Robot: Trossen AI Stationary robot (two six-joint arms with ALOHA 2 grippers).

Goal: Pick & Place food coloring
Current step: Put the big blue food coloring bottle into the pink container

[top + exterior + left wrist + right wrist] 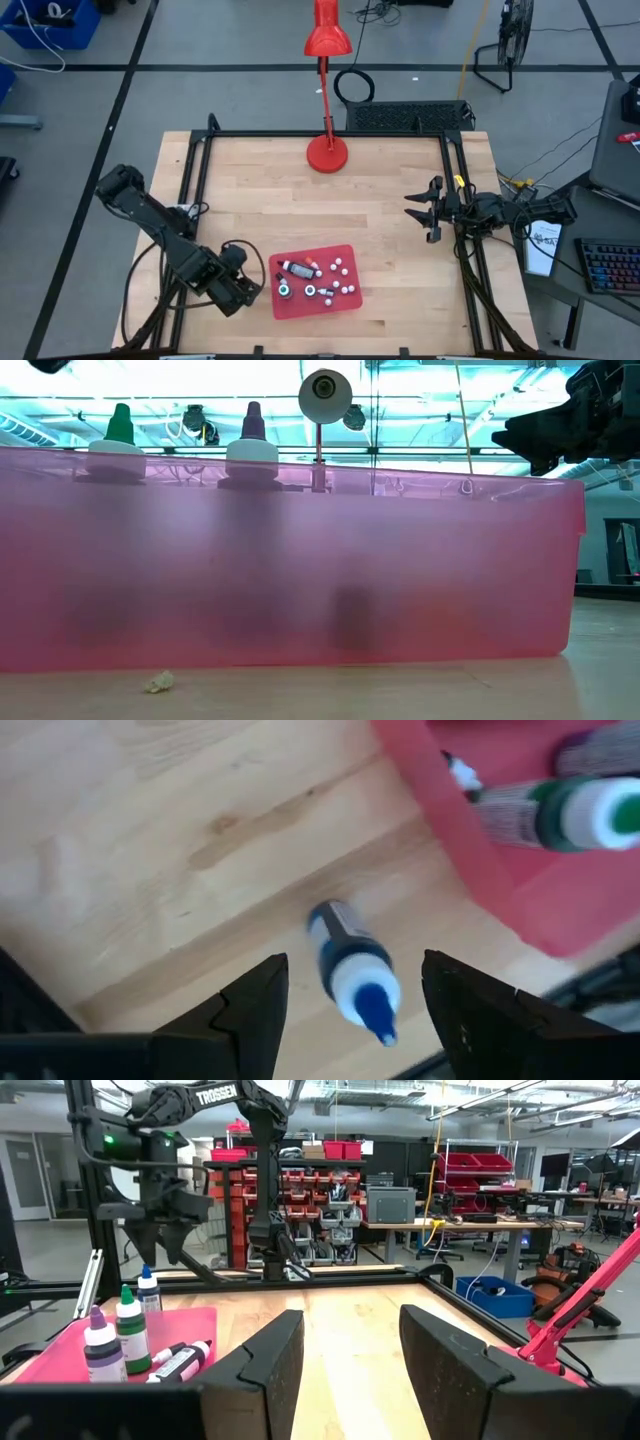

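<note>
Blue-tipped food coloring bottle (pixel 352 970) stands on bare wood table (pixel 400 300) just beside red tray (pixel 350 305), outside it. Left gripper (pixel 345 995) hovers over it, fingers apart, bottle between them, untouched. Other bottles in tray: green-capped (pixel 128 1325) and purple-capped (pixel 100 1345) upright. Right gripper (pixel 425 212) apart, waiting near table's right edge.

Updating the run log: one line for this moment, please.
left gripper: open, over blue bottle standing on table beside tray | right gripper: open, idle at right edge | other bottles in tray
</note>
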